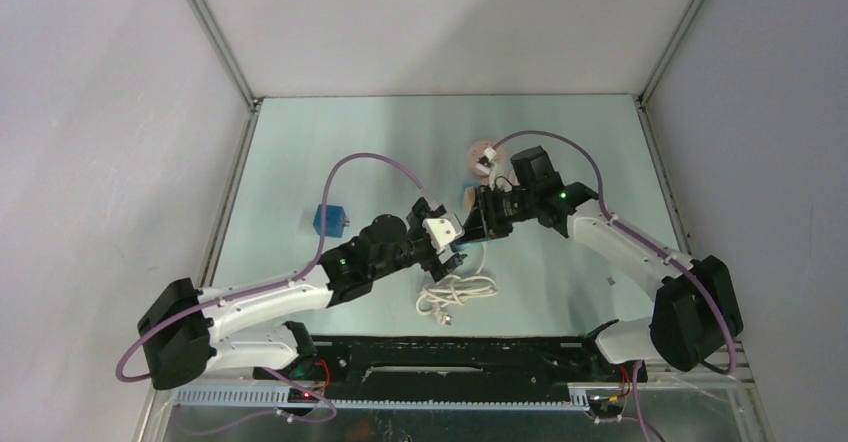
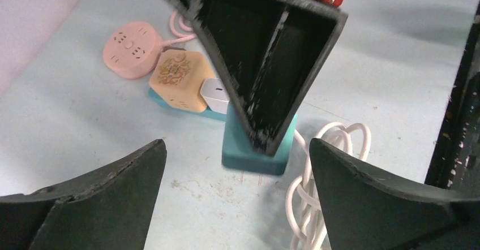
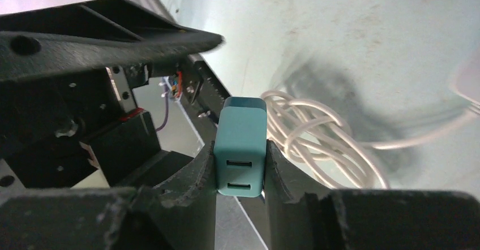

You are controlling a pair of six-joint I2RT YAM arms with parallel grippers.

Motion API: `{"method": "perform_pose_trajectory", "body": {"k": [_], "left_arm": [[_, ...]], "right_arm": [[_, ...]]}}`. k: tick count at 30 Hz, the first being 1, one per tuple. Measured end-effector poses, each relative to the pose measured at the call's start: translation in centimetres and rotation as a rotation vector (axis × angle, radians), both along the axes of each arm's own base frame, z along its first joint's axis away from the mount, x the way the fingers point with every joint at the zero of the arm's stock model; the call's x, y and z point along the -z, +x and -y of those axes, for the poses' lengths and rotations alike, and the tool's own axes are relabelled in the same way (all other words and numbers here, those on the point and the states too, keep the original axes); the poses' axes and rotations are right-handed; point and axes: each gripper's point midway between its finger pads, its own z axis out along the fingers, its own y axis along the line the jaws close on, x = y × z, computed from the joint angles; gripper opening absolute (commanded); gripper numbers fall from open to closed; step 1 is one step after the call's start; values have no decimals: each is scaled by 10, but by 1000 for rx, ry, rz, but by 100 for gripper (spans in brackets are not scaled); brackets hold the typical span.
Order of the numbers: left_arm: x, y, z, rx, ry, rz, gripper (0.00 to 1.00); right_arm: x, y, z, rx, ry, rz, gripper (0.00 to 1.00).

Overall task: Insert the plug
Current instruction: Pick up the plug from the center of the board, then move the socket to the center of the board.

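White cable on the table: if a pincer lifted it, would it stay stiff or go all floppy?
Probably floppy: the white cable lies in loose curved loops, which would likely sag. It looks tied around its middle, so the bundle may hang together. Pushed, it would probably slide and bunch, not roll.

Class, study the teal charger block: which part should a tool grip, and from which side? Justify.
Grip the teal charger block across its two flat, parallel long sides, coming from the USB-port end, as the right tool does now. Those flat faces give full contact, and the opposite end is left free.
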Motion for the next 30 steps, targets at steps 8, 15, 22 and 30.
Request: {"method": "perform_pose_trajectory", "body": {"k": [8, 15, 22, 30], "left_arm": [[4, 7, -8, -97, -20, -65, 100], [16, 35, -35, -391, -35, -219, 100], [22, 69, -60, -573, -84, -408, 100], [8, 63, -74, -577, -165, -478, 100]], "right_arm": [[7, 39, 69, 202, -150, 105, 0], [46, 73, 133, 369, -382, 117, 0], [109, 83, 139, 342, -500, -6, 0], [131, 90, 105, 276, -460, -2, 0]]}}
